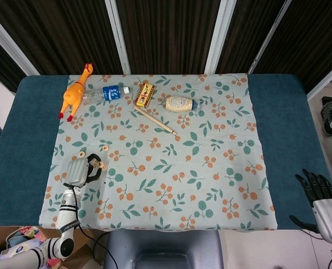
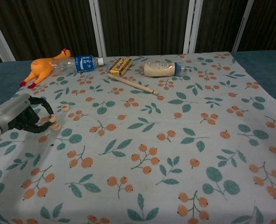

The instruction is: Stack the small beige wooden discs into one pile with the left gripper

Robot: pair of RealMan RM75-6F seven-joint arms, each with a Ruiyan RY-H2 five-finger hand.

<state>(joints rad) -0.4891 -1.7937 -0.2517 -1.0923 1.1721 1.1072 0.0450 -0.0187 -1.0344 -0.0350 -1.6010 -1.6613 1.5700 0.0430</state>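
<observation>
Where covered by the leaf-and-berry cloth [image 1: 211,185], blue table [image 1: 20,140] showing only at its left and right ends. Right hand [image 1: 317,190] off the near right corner of the cloth, dark fingers spread apart, holding nothing. Left hand [image 2: 24,114] low over the near left part of the cloth, fingers curled in, pinching one small beige disc [image 2: 47,120] at the fingertips. Orange rubber chicken [image 1: 75,94] lying at the far left of the cloth, a clear water bottle [image 1: 104,93] just beside it. Pale squeeze bottle [image 1: 180,103] on its side further right. Thin wooden stick [image 1: 153,119] lying slantwise near it, one end close to a small yellow box [image 1: 145,94]. Pinched disc just beside the pile of discs [image 2: 55,125] lying at the fingertips; cannot tell whether touching. Lone disc [image 2: 65,108] a little beyond the pile, and a further disc [image 1: 82,154] close by the far side of the left hand.
</observation>
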